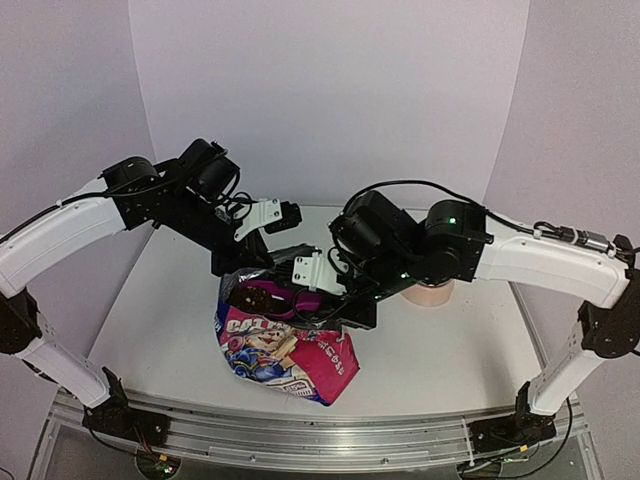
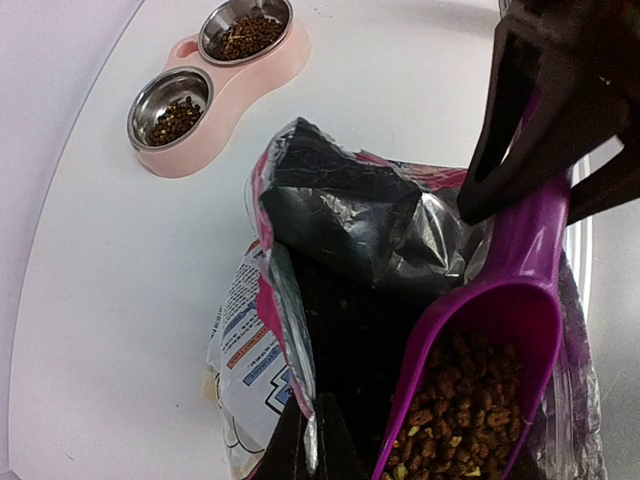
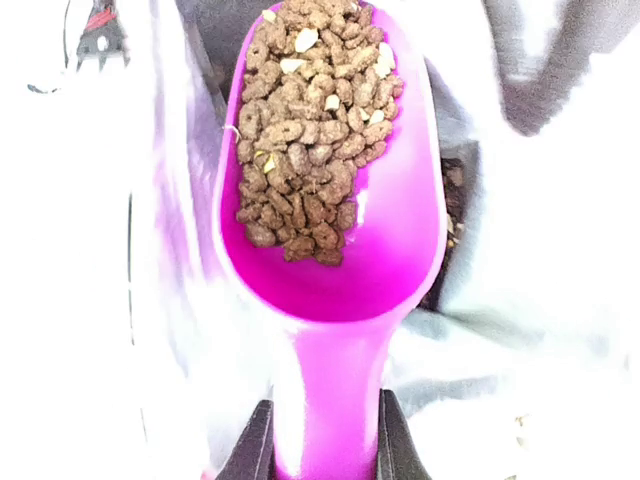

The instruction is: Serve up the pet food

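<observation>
A: Right gripper [image 3: 327, 445]?
B: Clamped on the handle of the magenta scoop [image 3: 330, 260]. Heaped with kibble [image 3: 310, 130], at the mouth of the open pouch [image 1: 300, 360].
A: Left gripper [image 2: 308, 430]?
B: Pressed together, pinching the pouch's rim at the far side of the opening.
A: Feeder [image 2: 262, 78]?
B: Flat on the table [image 2: 100, 300], well apart from the pouch. Some kibble lying in both steel bowls.

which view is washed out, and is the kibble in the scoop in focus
Right wrist: surroundings blown out to white, yet the kibble in the scoop is sharp. Left wrist: even light, glare streaks on the silver lining of the pouch. Top view: soft, even light.
</observation>
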